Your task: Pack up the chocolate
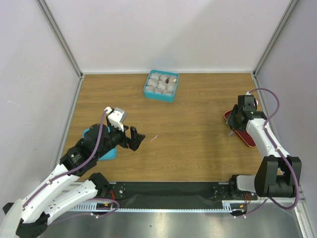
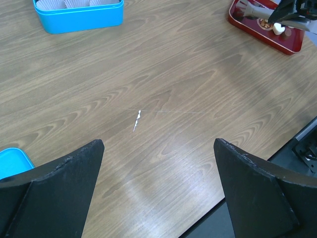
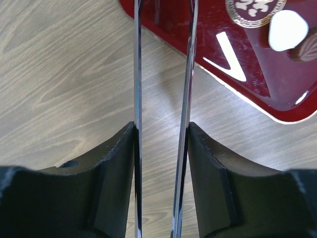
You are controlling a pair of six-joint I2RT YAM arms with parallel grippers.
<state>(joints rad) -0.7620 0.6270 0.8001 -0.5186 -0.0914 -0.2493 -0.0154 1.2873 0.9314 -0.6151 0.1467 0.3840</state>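
1. Top view: one teal box [image 1: 161,85] is seen at the far side of the wooden table [image 1: 198,109]. It is filled with about nine crinkled paper cups [image 1: 158,84] in three rows. One dark chocolate [image 1: 174,79] piece is seen in the far middle cup. The left gripper [image 1: 134,139] is spread wide and holds nothing, beside one flat teal lid [image 1: 109,152]. The right gripper [image 1: 237,123] is seen over one red tray [image 1: 247,139].
2. Left wrist view: two black fingers [image 2: 59,193] are held well apart above bare wood grain. One pale rounded chocolate [image 2: 278,29] piece is made out on the red tray [image 2: 257,34]; the rest there is blurred.
3. Right wrist view: one pair of thin metal tweezers [image 3: 137,74] is clamped in the right gripper [image 3: 161,134]. Their long axis runs straight up the view, over the edge of the glossy red tray [image 3: 237,74]. Three pieces are counted on the tray. One is pale cream chocolate [image 3: 287,29], smooth and rounded, tapering slightly to the right. One is round and brown with a white pattern. The other is brown and cut off by the frame edge.
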